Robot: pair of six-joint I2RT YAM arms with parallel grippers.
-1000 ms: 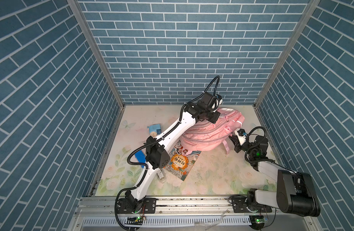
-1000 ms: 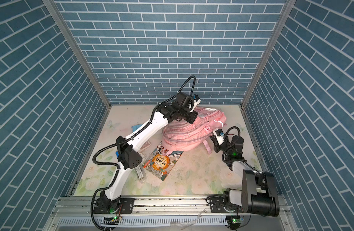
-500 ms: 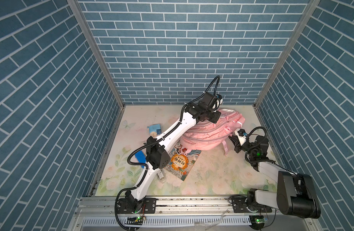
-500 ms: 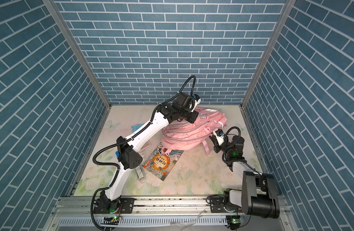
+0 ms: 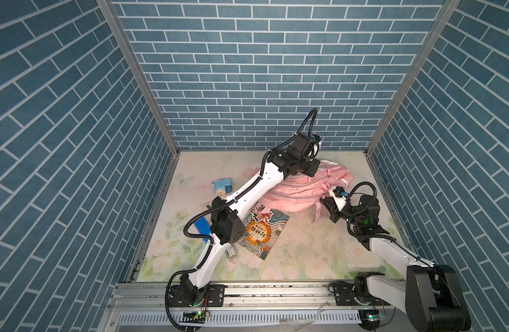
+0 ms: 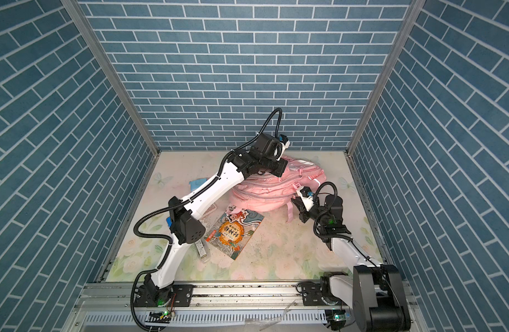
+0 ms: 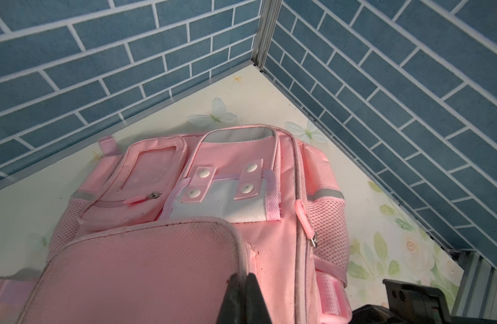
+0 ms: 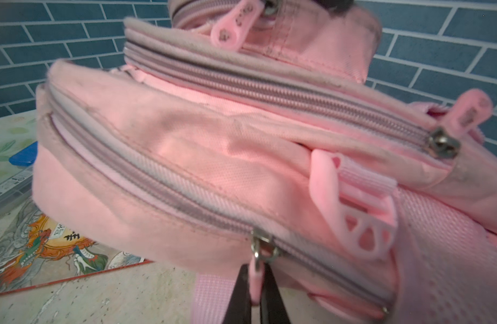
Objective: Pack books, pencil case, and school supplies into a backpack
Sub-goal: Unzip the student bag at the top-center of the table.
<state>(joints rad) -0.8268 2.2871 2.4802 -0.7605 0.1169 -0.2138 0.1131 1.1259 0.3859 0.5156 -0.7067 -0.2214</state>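
Right wrist view, entry one: right gripper, jaws pressed together on the pink zipper pull. The pull hangs from a slider on the lower zip of the backpack. Whether that compartment is open at all cannot be told; the teeth read as meshed along most of the visible run.

Entry two: left gripper, seen from the left wrist. Its jaws are closed with no gap and appear to nip the piped edge of the backpack's front panel. In both top views it sits over the far end of the backpack.

Entry three: backpack, pale pink, lying on the floral tabletop toward the far right corner, between the two arms.

Entry four: book, teal wave cover with an orange circle, flat on the table just in front of the backpack. One corner touches or slips under the backpack's near edge; which cannot be told. Not packed.

Entry five: pencil sharpener, light blue, on the table beyond the left arm, well apart from the backpack. Not packed.

Entry six: blue flat object, partly hidden behind the left elbow, and a small clear item beside the arm's lower link. Both are on the table.

Status, as judged: opening stage only. Nothing shows inside the backpack, every loose item awaits loading, and closing comes after that.
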